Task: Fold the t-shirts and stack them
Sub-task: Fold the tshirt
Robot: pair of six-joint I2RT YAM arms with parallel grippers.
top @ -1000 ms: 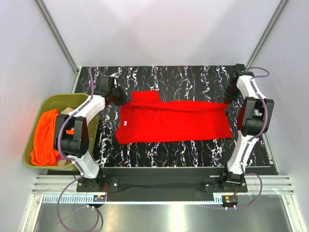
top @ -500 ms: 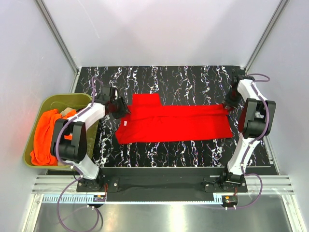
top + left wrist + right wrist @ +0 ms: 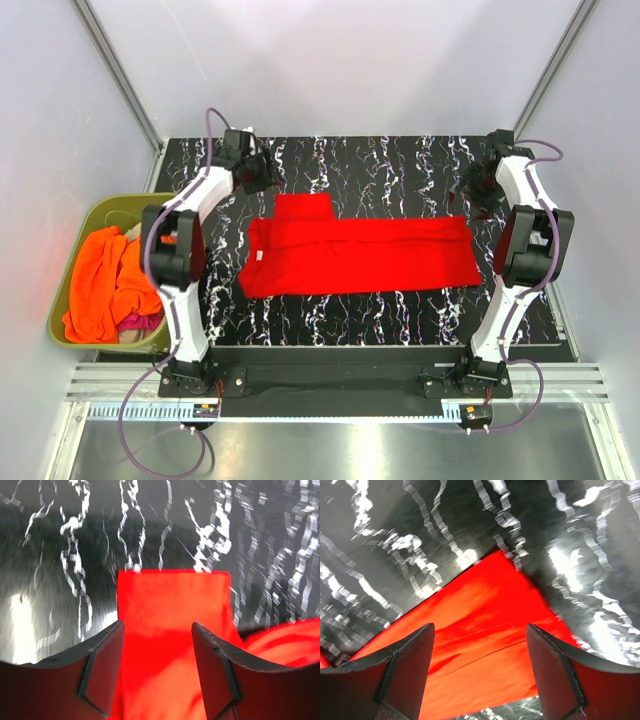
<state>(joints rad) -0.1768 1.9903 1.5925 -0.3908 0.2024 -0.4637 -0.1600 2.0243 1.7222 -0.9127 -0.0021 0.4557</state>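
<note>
A bright red t-shirt (image 3: pixel 360 255) lies flat on the black marbled table (image 3: pixel 400 165), folded into a long band with one sleeve (image 3: pixel 303 207) sticking out toward the far side. My left gripper (image 3: pixel 262 176) hovers open beyond that sleeve. In the left wrist view, the sleeve (image 3: pixel 172 605) shows between and past the open left gripper (image 3: pixel 157 630), untouched. My right gripper (image 3: pixel 470 190) stands open beyond the shirt's far right corner. In the right wrist view, that corner (image 3: pixel 500 580) lies below the open right gripper (image 3: pixel 480 630). More t-shirts, an orange one (image 3: pixel 105 285) and a magenta one (image 3: pixel 142 321), sit in the tub.
An olive-green tub (image 3: pixel 62 290) stands off the table's left edge with a beige cloth (image 3: pixel 135 338) toward its far end. Grey walls and metal posts enclose the table. Both arm bases are bolted at the near edge (image 3: pixel 340 375).
Both grippers opened and let go of the red t-shirt, then drew back toward the far side. The shirt has settled flat, its far edge lower than before.
</note>
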